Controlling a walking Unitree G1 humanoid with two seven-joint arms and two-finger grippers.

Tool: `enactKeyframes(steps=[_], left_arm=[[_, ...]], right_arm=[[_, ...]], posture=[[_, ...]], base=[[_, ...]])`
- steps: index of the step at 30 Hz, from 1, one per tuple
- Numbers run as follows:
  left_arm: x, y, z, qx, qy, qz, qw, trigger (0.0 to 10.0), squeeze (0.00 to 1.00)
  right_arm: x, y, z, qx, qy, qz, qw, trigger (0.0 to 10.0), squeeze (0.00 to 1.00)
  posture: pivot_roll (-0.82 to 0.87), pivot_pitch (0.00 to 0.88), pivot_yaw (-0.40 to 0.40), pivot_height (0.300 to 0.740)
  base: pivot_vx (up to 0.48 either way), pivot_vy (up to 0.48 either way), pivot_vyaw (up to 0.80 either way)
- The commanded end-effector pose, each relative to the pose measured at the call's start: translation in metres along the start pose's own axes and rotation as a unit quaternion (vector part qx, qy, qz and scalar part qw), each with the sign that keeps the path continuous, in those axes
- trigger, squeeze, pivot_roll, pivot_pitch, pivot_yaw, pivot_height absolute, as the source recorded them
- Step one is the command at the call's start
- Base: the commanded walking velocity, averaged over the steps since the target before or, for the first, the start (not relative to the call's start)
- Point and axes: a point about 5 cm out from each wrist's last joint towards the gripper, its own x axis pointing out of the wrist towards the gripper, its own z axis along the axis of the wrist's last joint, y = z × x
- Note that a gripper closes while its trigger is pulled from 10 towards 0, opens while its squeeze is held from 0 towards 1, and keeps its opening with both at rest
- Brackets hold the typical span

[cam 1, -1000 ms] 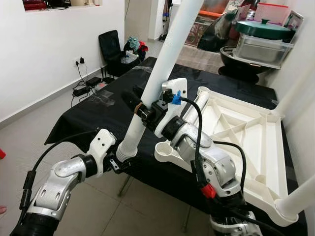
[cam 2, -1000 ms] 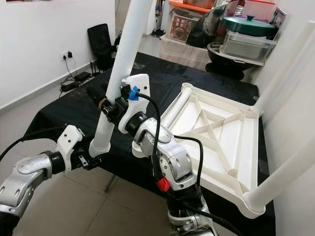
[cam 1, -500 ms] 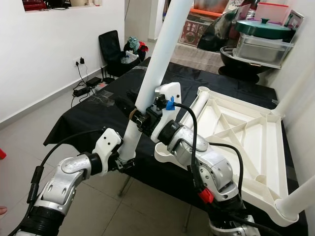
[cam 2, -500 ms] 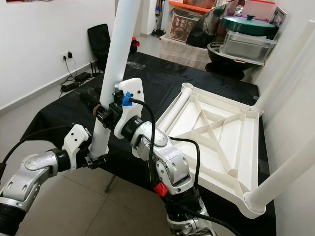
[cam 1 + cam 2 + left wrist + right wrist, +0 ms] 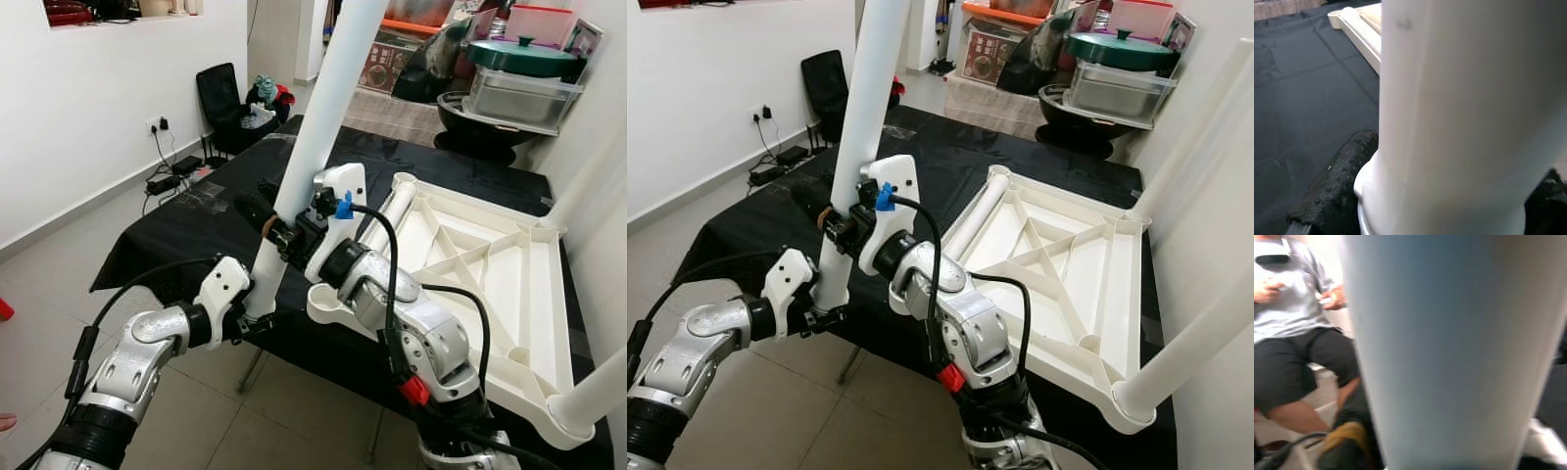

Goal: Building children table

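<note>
Centre right of the frame, the inverted tabletop (image 5: 490,284) is laid on the black cloth (image 5: 186,235) so its sockets face up; the loose leg (image 5: 313,147) is pinched mid-shaft by the right gripper (image 5: 279,233) and at its foot by the left gripper (image 5: 253,318), steadied for seating

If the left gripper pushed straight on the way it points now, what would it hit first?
The left gripper is already shut on the white leg, so the leg itself; beyond it, probably the black cloth and tabletop, though depth is unclear.
</note>
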Motion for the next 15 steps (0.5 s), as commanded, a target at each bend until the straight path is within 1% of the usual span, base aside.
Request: enactKeyframes(steps=[1,2,3,4,7,8,9,10,11,12,13,15], left_arm=[[0.002,-0.001,0.0,0.009,0.002,-0.005,1.0,1.4,0.0],[0.002,0.0,0.001,0.01,0.001,-0.003,1.0,2.1,0.0],[0.002,0.001,0.001,0.011,-0.001,0.003,1.0,3.6,0.0],[0.002,0.003,0.003,0.015,-0.004,0.013,1.0,4.8,0.0],[0.002,0.004,0.003,0.017,-0.005,0.017,1.0,4.8,0.0],[0.003,0.006,0.004,0.02,-0.003,0.033,0.999,8.7,0.0],[0.004,0.008,0.004,0.023,-0.001,0.051,0.998,9.1,0.0],[0.004,0.008,0.004,0.023,-0.001,0.051,0.998,9.1,0.0],[0.006,0.01,0.005,0.019,-0.002,0.068,0.998,9.3,0.0],[0.007,0.011,0.005,0.016,-0.004,0.078,0.997,9.3,0.0],[0.008,0.009,0.005,0.014,-0.007,0.078,0.997,9.7,0.0],[0.01,0.005,0.006,0.012,-0.012,0.077,0.997,9.6,0.0]], right_arm=[[-0.001,0.001,0.005,0.009,-0.01,0.008,1.0,10.0,1.0],[-0.001,0.001,0.005,0.012,-0.01,0.006,1.0,10.0,1.0],[-0.001,0.0,0.005,0.016,-0.012,0.003,1.0,10.0,1.0],[-0.002,-0.002,0.004,0.025,-0.014,-0.006,1.0,10.0,1.0],[-0.002,-0.003,0.004,0.029,-0.015,-0.011,0.999,10.0,1.0],[-0.003,-0.007,0.002,0.04,-0.014,-0.035,0.998,10.0,1.0],[-0.003,-0.012,-0.001,0.049,-0.013,-0.055,0.997,10.0,1.0],[-0.003,-0.012,-0.001,0.049,-0.013,-0.055,0.997,10.0,1.0],[-0.004,-0.017,-0.005,0.056,-0.01,-0.078,0.995,10.0,1.0],[-0.005,-0.02,-0.007,0.06,-0.008,-0.093,0.994,10.0,1.0],[-0.006,-0.021,-0.01,0.063,-0.008,-0.099,0.993,10.0,1.0],[-0.009,-0.023,-0.015,0.071,-0.006,-0.117,0.991,10.0,1.0]], posture=[[0.07,0.0,-0.088,0.74],[0.07,0.0,-0.088,0.74],[0.07,0.0,-0.088,0.74],[0.07,0.0,-0.089,0.74],[0.07,0.0,-0.089,0.74],[0.07,0.0,-0.088,0.74],[0.07,0.0,-0.089,0.74],[0.07,0.0,-0.089,0.74],[0.07,0.0,-0.089,0.74],[0.07,0.0,-0.089,0.74],[0.07,0.0,-0.089,0.74],[0.07,0.0,-0.09,0.74]], base=[[0.0,0.0,0.0],[0.0,0.0,0.0],[0.0,0.0,0.0],[0.0,0.0,0.0],[0.0,0.0,0.0],[0.0,0.0,0.0],[0.0,0.0,0.0],[0.0,0.0,0.0],[0.0,0.0,0.0],[0.0,0.0,0.0],[0.0,0.0,0.0],[0.0,0.0,0.0]])
